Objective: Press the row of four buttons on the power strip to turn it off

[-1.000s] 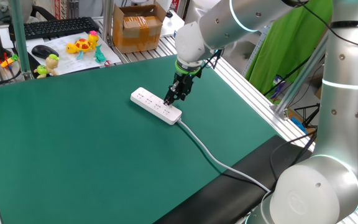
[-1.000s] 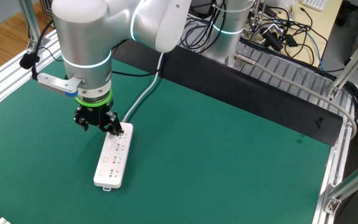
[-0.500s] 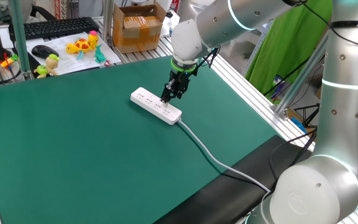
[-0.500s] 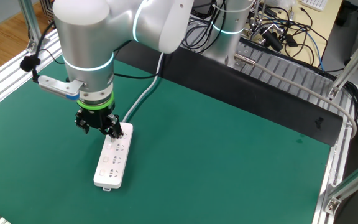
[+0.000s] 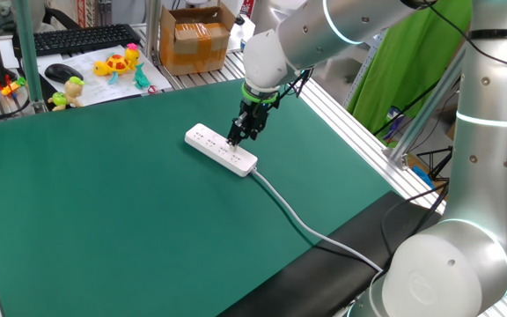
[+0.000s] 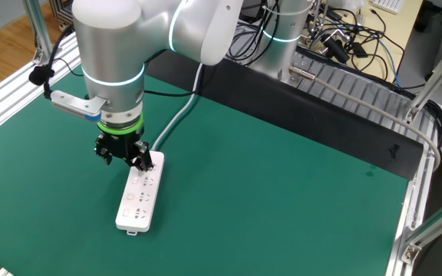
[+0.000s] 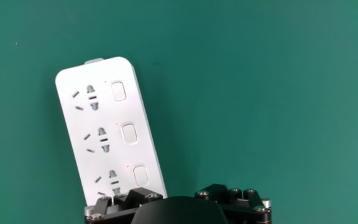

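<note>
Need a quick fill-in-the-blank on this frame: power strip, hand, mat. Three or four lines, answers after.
1. The power strip lies on a ____ mat.
2. The hand hovers over the end of the strip nearest its ____.
3. In the hand view, ____ buttons show ahead of the hand.
4. The cardboard box sits ____ the mat.

Answers: green; cable; three; off

The tool point(image 7: 178, 202) hides the power strip's point(image 7: 104, 124) near end and fourth button.

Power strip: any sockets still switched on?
Cannot tell. On the power strip, faint red dots sit beside two of the three visible buttons; nothing clearly shows on or off.
</note>
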`<state>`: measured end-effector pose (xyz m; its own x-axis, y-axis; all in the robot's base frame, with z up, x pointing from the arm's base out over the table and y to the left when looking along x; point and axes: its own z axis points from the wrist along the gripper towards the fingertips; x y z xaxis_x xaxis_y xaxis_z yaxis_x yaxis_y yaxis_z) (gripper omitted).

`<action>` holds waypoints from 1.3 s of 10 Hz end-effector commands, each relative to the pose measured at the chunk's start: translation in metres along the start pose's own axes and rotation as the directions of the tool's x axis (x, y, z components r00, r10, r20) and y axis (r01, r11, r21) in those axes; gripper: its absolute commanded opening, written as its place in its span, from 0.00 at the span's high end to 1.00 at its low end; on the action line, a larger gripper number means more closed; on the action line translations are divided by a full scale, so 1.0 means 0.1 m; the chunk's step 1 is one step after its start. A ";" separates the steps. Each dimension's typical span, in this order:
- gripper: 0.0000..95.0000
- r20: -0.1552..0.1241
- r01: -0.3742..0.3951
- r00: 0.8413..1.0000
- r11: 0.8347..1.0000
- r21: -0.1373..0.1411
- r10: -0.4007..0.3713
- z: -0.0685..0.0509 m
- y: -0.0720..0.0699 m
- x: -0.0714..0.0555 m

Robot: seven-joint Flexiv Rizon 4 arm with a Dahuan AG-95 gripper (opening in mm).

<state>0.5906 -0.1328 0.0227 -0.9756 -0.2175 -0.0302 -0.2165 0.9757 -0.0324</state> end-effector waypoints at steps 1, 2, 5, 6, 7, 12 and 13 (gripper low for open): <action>0.20 0.003 0.005 1.000 1.000 -0.001 -0.005 0.00 -0.03 0.00; 0.20 0.005 0.006 1.000 1.000 -0.003 -0.006 0.01 -0.05 0.02; 0.20 0.002 0.001 1.000 1.000 -0.004 -0.001 0.00 -0.05 0.02; 0.20 0.001 -0.006 1.000 1.000 -0.004 0.006 0.00 -0.05 0.02; 0.20 0.000 -0.024 1.000 1.000 -0.011 0.024 0.00 -0.05 0.02; 0.20 -0.016 -0.104 0.994 0.995 -0.003 0.104 0.00 -0.05 0.02; 0.20 -0.017 -0.107 0.994 0.994 -0.001 0.106 0.00 -0.05 0.02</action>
<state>0.5889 -0.1384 0.0228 -0.9945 -0.1025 -0.0196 -0.1018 0.9942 -0.0335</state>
